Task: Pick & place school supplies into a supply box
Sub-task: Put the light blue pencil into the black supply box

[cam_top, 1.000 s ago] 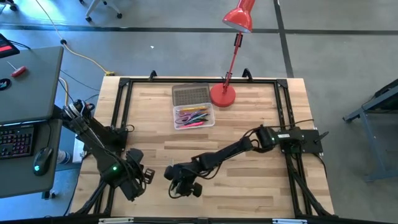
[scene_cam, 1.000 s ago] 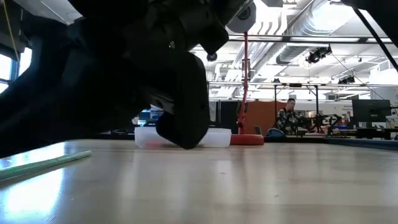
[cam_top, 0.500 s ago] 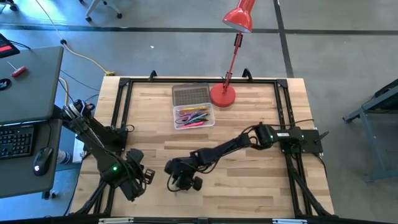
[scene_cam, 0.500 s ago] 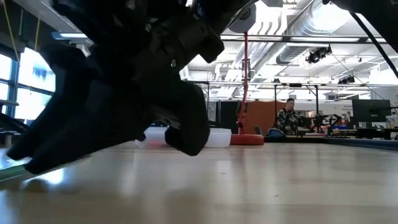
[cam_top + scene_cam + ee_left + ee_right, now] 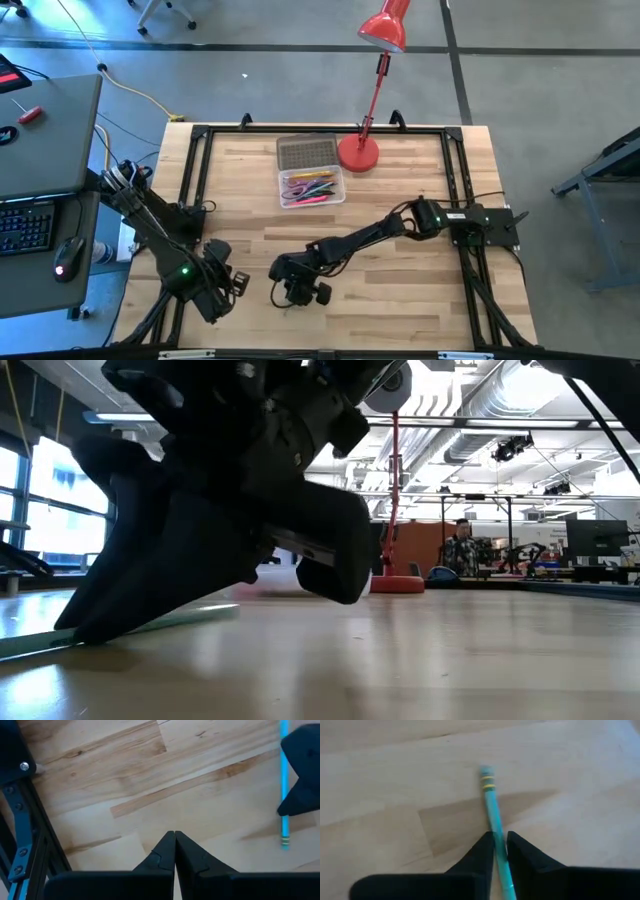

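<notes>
A thin green pencil [image 5: 491, 800] with a yellow-banded eraser end lies on the wood near the table's near edge; it also shows as pencil [image 5: 285, 795] and pencil [image 5: 170, 622]. My right gripper [image 5: 498, 837] is down on it, shut on its shaft, at gripper [image 5: 288, 292]. The clear supply box [image 5: 312, 188] sits farther back with its ribbed lid [image 5: 307, 153] open, holding coloured pens and pencils. My left gripper [image 5: 175, 837] is shut and waits at the near left, gripper [image 5: 233, 284]. My right gripper pinches the pencil's shaft [image 5: 496, 831] between its two fingers, some way back from the eraser end [image 5: 486, 772]. The fingers come slanting down from above and lie along the pencil. In the low view the pencil still lies along the table top.
The red lamp's round base [image 5: 358, 153] stands just right of the box lid, its pole leaning toward the far side. A black frame rail [image 5: 196, 170] runs round the table's edges. Bare wood lies between the right gripper and the box. A person sits far off in the room [image 5: 462, 550].
My right gripper has come down from just above the table onto the pencil, tipping its fingers toward the wood and shifting a little toward the table's right. The pencil has stayed lying on the table.
</notes>
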`<act>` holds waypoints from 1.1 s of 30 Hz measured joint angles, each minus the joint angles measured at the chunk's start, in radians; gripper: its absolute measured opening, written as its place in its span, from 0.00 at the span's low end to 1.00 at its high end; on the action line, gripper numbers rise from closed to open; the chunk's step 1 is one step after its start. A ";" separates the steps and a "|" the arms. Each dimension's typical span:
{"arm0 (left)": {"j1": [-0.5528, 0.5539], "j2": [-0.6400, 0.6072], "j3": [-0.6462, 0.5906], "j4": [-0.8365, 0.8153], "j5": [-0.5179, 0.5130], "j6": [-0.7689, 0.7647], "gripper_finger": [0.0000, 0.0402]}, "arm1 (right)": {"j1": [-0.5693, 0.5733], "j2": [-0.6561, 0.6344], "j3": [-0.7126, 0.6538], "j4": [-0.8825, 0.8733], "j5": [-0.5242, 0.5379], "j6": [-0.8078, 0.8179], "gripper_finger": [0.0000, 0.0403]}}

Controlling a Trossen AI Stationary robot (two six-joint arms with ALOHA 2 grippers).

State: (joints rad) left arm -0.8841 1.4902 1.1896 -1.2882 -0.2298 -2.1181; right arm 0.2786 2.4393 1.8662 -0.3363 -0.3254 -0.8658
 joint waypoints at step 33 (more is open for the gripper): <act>0.000 0.000 0.000 0.004 -0.052 0.004 0.09 | -0.014 -0.248 -0.006 -0.187 0.475 0.077 0.01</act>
State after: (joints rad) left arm -0.8841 1.4902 1.1896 -1.2842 -0.2822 -2.1143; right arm 0.2649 2.1910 1.8606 -0.5232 0.1499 -0.7891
